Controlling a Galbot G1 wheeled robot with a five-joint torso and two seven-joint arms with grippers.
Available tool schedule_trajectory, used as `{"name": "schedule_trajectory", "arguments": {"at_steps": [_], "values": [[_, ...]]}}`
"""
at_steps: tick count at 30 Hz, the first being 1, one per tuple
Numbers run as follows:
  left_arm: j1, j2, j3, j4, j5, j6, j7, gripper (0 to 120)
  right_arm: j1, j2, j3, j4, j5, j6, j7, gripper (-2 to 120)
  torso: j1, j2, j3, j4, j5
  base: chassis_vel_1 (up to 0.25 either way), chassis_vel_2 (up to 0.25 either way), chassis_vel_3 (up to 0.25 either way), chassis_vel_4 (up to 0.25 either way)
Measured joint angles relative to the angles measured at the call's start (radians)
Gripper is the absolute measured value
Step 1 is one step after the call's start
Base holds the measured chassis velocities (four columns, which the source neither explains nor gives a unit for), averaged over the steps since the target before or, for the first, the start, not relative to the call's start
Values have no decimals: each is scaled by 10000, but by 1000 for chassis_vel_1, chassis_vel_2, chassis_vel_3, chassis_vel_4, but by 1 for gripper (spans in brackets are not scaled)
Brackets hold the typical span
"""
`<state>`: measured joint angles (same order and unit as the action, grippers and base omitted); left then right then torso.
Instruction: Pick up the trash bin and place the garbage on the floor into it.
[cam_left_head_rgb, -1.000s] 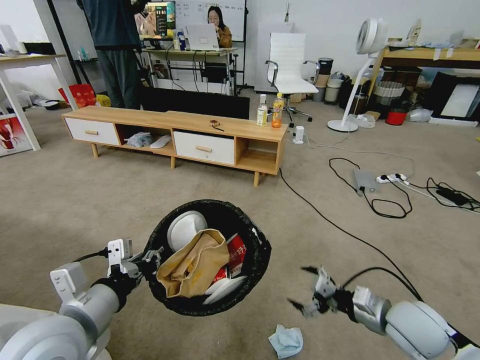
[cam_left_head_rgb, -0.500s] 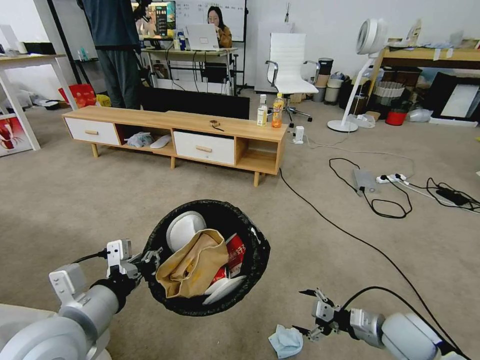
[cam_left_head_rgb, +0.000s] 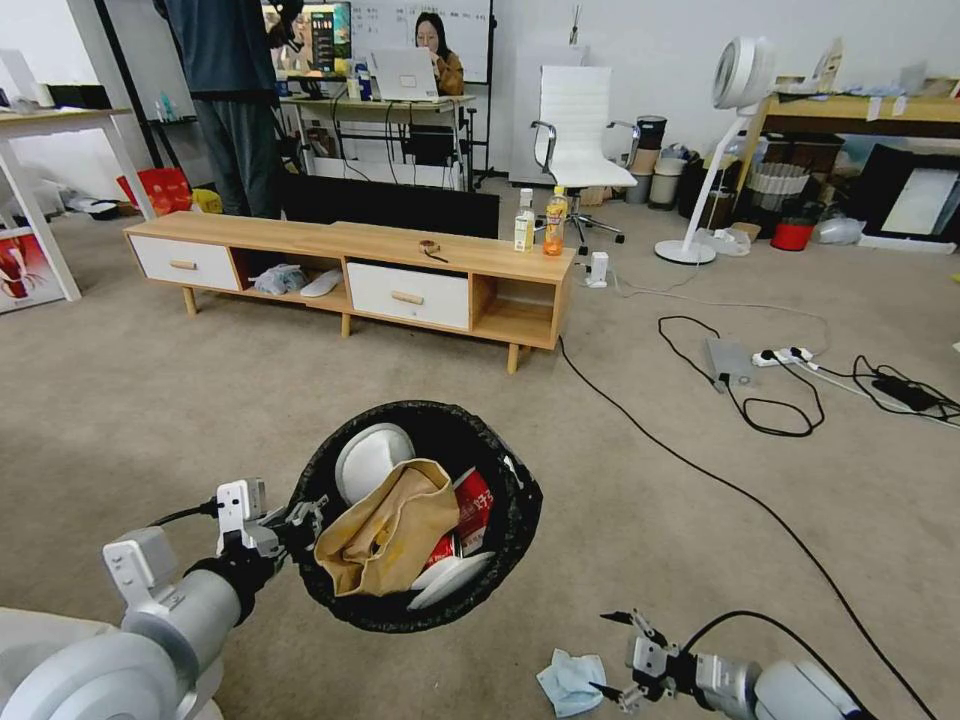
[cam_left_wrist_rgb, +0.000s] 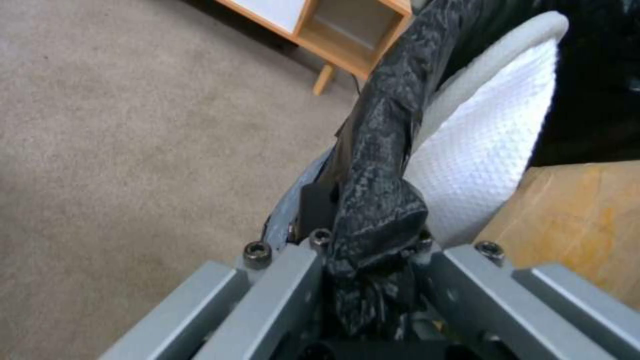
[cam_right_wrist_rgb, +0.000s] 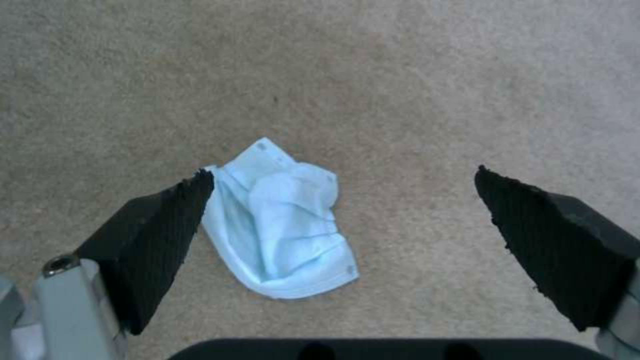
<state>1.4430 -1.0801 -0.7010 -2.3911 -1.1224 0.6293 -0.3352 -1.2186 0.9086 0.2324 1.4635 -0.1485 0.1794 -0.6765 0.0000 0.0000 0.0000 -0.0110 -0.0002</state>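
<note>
**Mask beside the bin, right pincer spread**

Your left pincer (cam_left_head_rgb: 300, 522) clamps the trash bin (cam_left_head_rgb: 420, 515) rim; its fingertips are buried in black liner. Your right pincer (cam_left_head_rgb: 618, 655), fingers wide, hangs beside the face mask (cam_left_head_rgb: 572, 682) on the floor (cam_left_head_rgb: 700, 500), just below the bin.

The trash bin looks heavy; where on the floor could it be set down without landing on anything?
Bare carpet lies between the wooden cabinet and the trash bin, which the left gripper holds. It is crowded on the right, with black cables, and near the face mask under the right gripper.
</note>
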Motion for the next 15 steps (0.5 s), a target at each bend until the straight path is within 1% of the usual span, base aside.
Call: {"name": "schedule_trajectory", "arguments": {"at_steps": [5, 15], "values": [[-11, -25, 26, 24, 0, 0, -2, 2, 140, 333, -215, -463, -339, 180, -1, 100, 0, 0, 0, 0, 1, 0, 0, 0, 0], [4, 0, 31, 26, 2, 1, -3, 2, 371, 675, -285, -1049, -693, 411, 1, 100, 0, -1, 0, 0, 1, 0, 0, 0, 0]]}}
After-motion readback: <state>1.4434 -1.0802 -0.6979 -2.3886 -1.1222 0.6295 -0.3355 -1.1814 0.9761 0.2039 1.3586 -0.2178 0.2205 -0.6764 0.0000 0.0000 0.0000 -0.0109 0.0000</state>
